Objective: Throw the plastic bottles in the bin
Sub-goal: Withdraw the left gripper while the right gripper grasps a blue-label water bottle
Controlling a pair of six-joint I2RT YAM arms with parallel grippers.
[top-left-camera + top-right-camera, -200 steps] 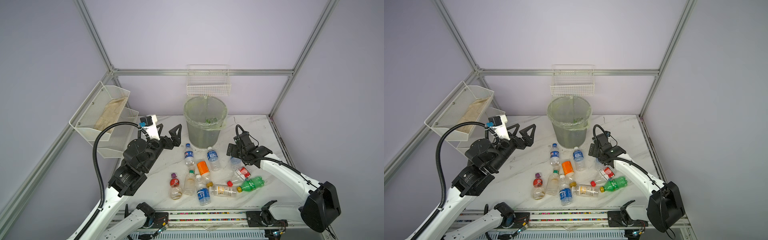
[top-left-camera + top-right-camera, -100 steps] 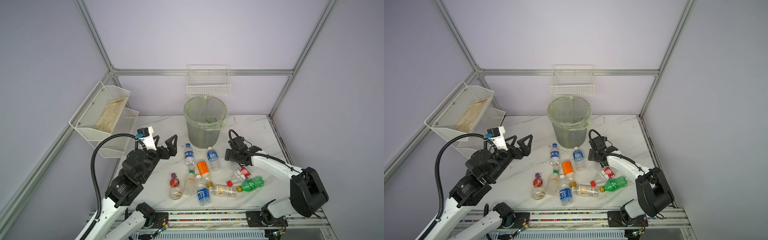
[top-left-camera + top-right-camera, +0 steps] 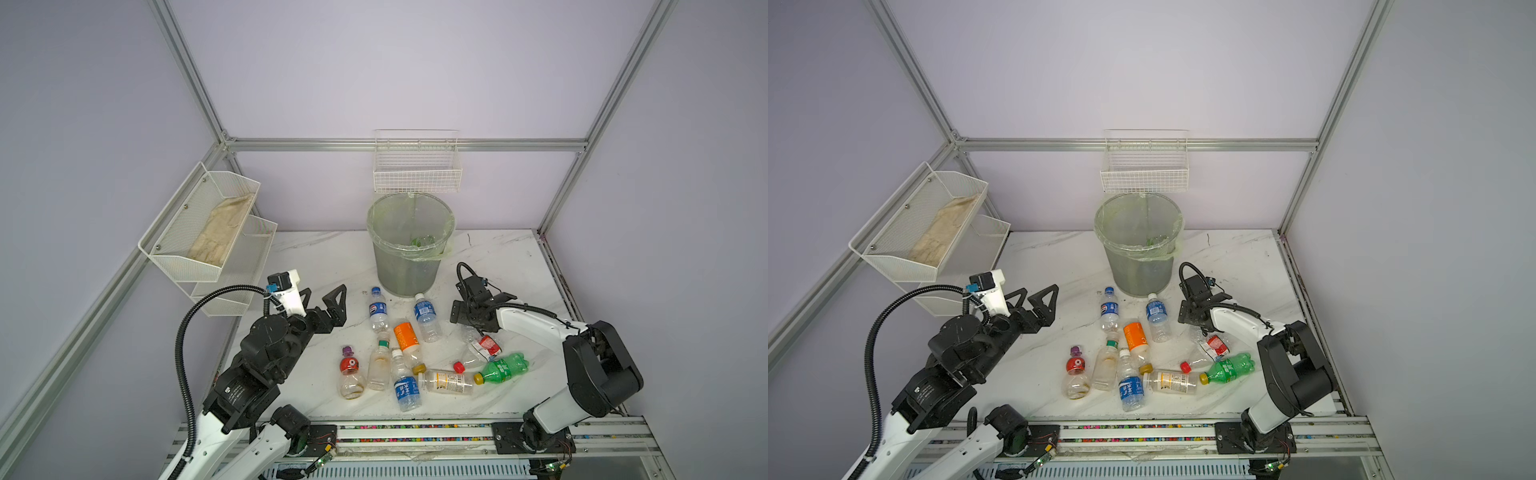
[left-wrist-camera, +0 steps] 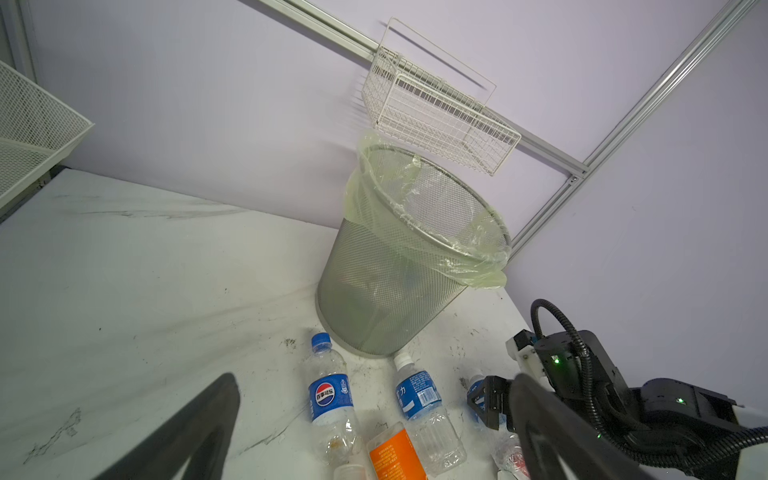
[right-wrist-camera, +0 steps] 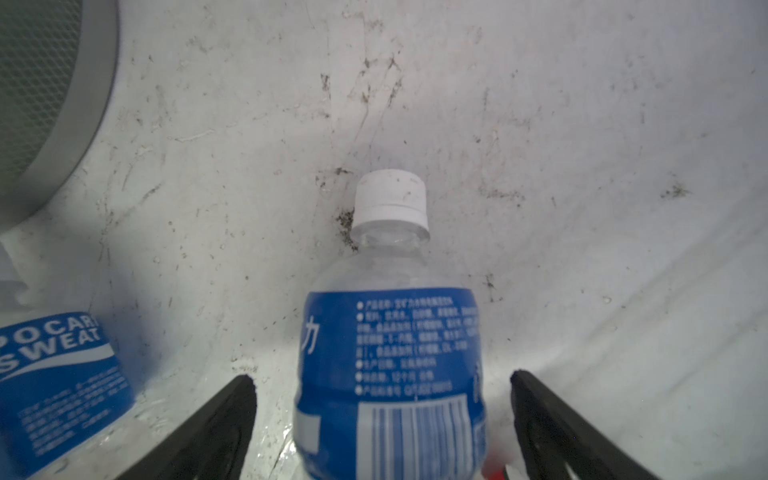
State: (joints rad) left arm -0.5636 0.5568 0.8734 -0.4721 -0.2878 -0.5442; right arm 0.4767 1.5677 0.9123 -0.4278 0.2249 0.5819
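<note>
- Right arm low; right gripper fingers released, straddling blue-label bottle, no contact.
- Left arm raised; left gripper released, empty.
- Ahead of both: bin; Pocari bottle beside right fingers.

arms: white shells, black joints | fingers: black, triangular cut-outs | hose: black, corrugated

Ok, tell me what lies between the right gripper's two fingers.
A white-capped bottle with a blue label lies between the fingers of the open right gripper, with a gap on either side. The right wrist view shows it.
</note>
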